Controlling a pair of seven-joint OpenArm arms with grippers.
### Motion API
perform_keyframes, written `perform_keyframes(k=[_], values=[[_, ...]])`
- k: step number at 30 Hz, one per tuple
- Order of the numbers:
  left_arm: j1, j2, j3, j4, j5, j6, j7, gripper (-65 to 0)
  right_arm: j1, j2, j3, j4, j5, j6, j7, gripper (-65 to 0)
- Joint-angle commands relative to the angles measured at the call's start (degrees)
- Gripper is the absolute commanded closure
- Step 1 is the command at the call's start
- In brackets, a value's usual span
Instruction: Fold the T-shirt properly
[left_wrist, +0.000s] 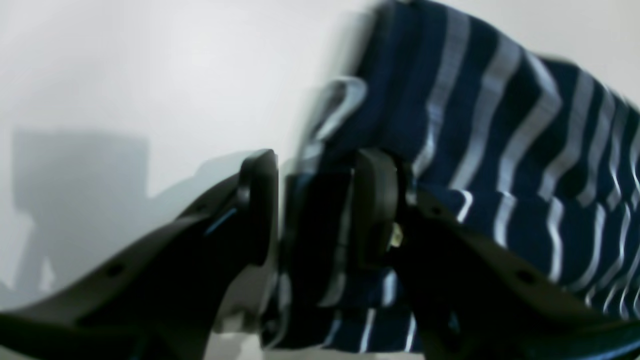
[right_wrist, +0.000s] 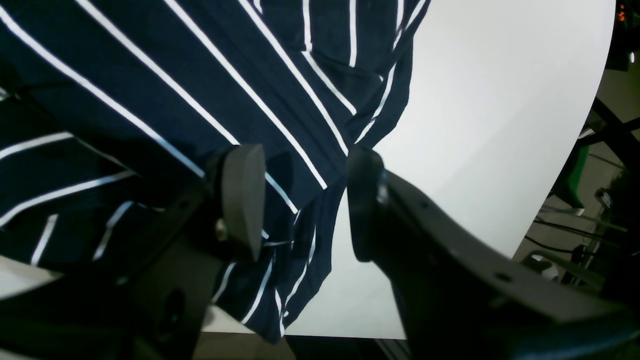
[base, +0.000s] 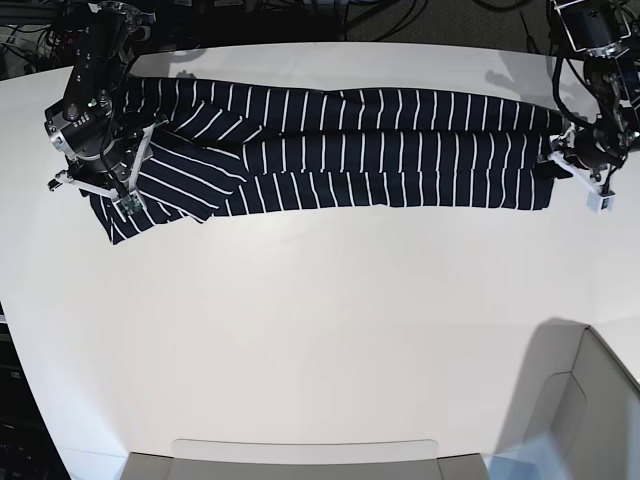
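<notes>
The T-shirt (base: 380, 150), dark navy with thin white stripes, lies stretched in a long band across the far part of the white table (base: 320, 330). One sleeve is spread at its left end. My right gripper (base: 105, 190) is over that sleeve end. In the right wrist view it (right_wrist: 302, 200) is open, with striped fabric (right_wrist: 200, 75) under and between the fingers. My left gripper (base: 568, 170) is at the shirt's right end. In the blurred left wrist view it (left_wrist: 315, 205) stands apart around a bunch of fabric (left_wrist: 500, 150), with a light gap beside one finger.
A grey box-like edge (base: 580, 400) stands at the near right and a grey tray rim (base: 310, 460) at the near edge. Cables and dark frames (right_wrist: 600, 200) lie beyond the table's edge near the right arm.
</notes>
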Motion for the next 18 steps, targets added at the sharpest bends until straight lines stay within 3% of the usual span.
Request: perform_keyframes(k=[1, 4, 13, 16, 18], values=[[0.6, -1.2, -0.1, 0.6, -0.5, -1.5, -0.6, -26.4, 0.6, 0.6, 0.1, 0.8, -0.1, 0.6, 0.2, -27.2], [0.9, -1.2, 3.7, -2.4, -0.5, -3.4, -1.3, -26.5, 0.6, 0.6, 0.1, 0.8, -0.1, 0.6, 0.2, -27.2], [0.8, -1.1, 20.3, -13.0, -0.9, -4.2, -9.0, -25.1, 1.1, 0.4, 0.1, 0.7, -0.1, 0.6, 0.2, -27.2], [-0.2, -1.0, 21.4, -14.9, -0.8, -10.3, -9.1, -15.8, 1.2, 0.1, 0.1, 0.8, -0.1, 0.6, 0.2, -27.2], [-2.2, -1.0, 21.3, -17.2, -0.6, -10.3, -8.7, -7.5, 1.2, 0.1, 0.1, 0.8, 0.0, 0.6, 0.2, -27.2]])
